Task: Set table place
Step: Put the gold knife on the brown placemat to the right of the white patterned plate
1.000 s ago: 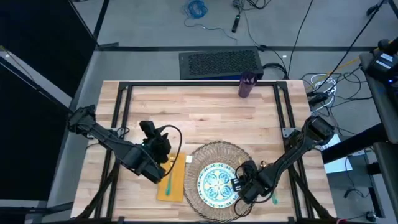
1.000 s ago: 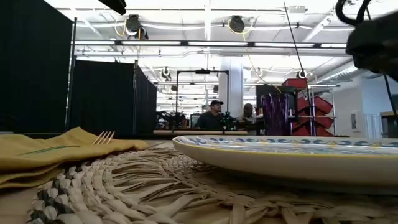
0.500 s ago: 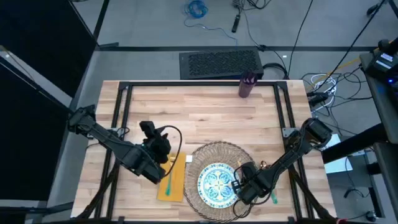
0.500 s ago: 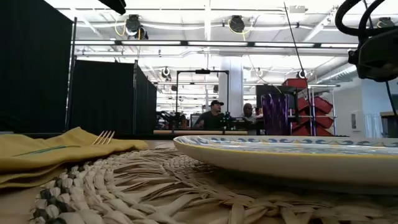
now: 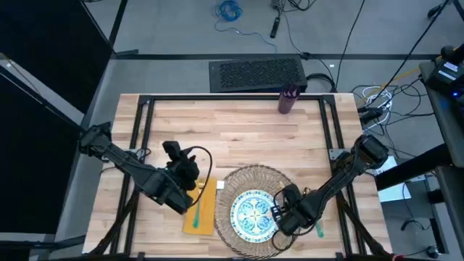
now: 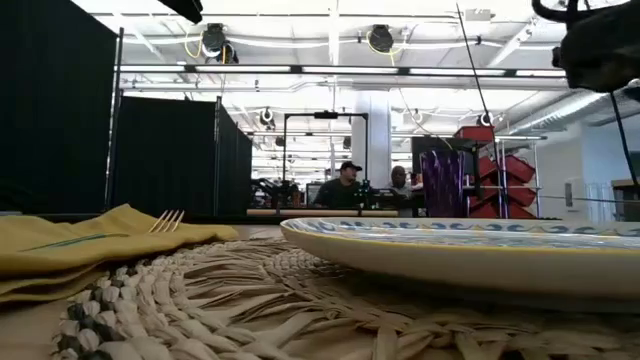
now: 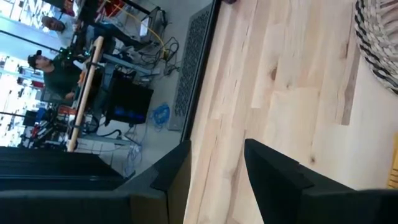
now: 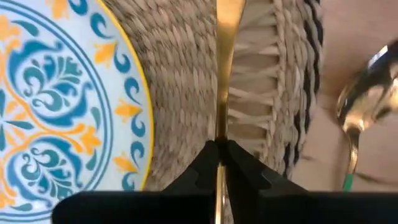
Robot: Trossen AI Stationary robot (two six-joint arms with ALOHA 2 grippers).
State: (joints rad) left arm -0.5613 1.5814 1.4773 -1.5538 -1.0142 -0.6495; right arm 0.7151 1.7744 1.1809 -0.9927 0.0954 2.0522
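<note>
Our right gripper (image 8: 219, 163) pinches the knife (image 8: 224, 56) over the placemat (image 8: 180, 81), beside the plate (image 8: 56, 99); the spoon (image 8: 364, 99) lies just outside. Our left gripper (image 7: 214, 168) waits open over the table (image 5: 239, 138). Napkin (image 5: 203, 214) and fork (image 5: 196, 210) seem placed; the far-edge cup (image 5: 288, 100) remains. People sit beyond.

Overhead and table-level views, sharing the plate (image 5: 253, 215).

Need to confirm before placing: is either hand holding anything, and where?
The right hand pinches the slim gold knife on its shaft, above the placemat. Left hand holds nothing.
</note>
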